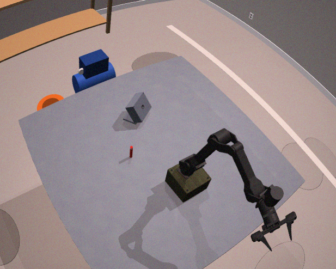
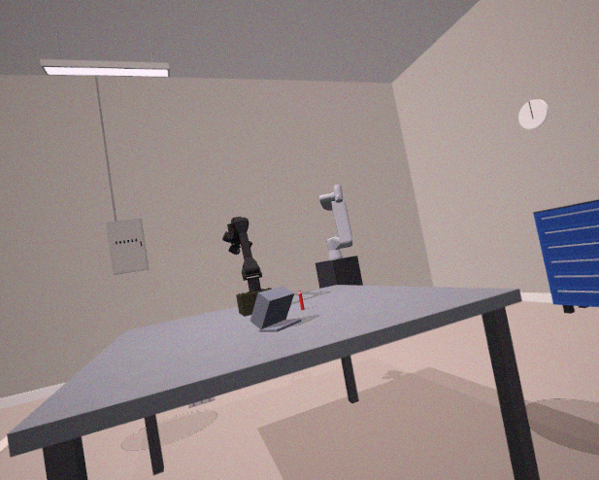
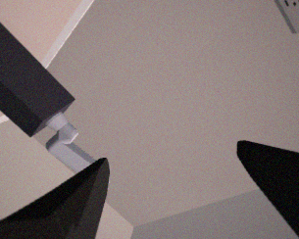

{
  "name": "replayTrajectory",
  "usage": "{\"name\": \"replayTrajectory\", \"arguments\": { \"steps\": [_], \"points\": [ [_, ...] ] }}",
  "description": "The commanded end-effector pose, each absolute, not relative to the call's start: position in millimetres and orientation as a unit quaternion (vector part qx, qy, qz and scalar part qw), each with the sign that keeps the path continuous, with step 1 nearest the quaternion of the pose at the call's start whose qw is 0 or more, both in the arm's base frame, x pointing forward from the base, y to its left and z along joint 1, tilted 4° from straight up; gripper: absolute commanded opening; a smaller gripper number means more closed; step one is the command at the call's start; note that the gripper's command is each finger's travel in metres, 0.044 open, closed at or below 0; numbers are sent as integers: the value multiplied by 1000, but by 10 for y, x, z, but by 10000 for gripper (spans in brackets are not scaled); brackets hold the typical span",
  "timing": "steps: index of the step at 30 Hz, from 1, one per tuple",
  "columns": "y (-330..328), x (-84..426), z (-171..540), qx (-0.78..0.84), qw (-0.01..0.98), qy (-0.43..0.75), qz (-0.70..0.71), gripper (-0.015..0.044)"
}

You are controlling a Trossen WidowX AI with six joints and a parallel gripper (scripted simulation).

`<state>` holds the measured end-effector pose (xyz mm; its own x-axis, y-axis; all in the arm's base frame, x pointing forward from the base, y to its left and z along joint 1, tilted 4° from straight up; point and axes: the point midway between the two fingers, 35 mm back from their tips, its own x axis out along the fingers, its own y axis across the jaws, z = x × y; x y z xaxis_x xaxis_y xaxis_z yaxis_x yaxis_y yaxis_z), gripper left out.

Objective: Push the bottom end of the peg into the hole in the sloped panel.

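Observation:
A small red peg point(image 1: 130, 152) point(image 2: 301, 301) stands upright on the grey table point(image 1: 98, 185) point(image 2: 185, 356). The grey sloped panel point(image 1: 138, 105) point(image 2: 271, 305) stands beyond it on the same table; one small round hole point(image 1: 142, 107) shows in its face in the top view. My gripper point(image 1: 281, 245) point(image 3: 173, 156) is open and empty, with its fingers wide apart. It is raised high above the arm's base. The wrist view shows neither peg nor panel. The peg's cross-section is too small to tell.
The arm's base sits on a dark olive block point(image 1: 188, 183) point(image 2: 245, 303). A thin support piece point(image 1: 129, 121) sticks out behind the panel. A blue tank point(image 1: 93, 78) and an orange ring-like object point(image 1: 40, 103) are beyond the table's edge.

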<state>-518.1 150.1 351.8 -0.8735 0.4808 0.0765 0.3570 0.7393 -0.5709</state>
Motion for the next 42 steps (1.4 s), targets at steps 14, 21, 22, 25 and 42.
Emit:
{"name": "replayTrajectory", "arguments": {
  "steps": [14,21,22,25,42],
  "points": [
    [2221,-4897,3280,-292,105,-887,343,440],
    [2565,-4692,3152,-327,107,-859,379,440],
    [2622,-4659,3129,-332,107,-855,383,440],
    [2787,-4556,3060,-350,108,-842,396,440],
    [3575,-3883,2718,-438,129,-753,475,440]
  ]
}}
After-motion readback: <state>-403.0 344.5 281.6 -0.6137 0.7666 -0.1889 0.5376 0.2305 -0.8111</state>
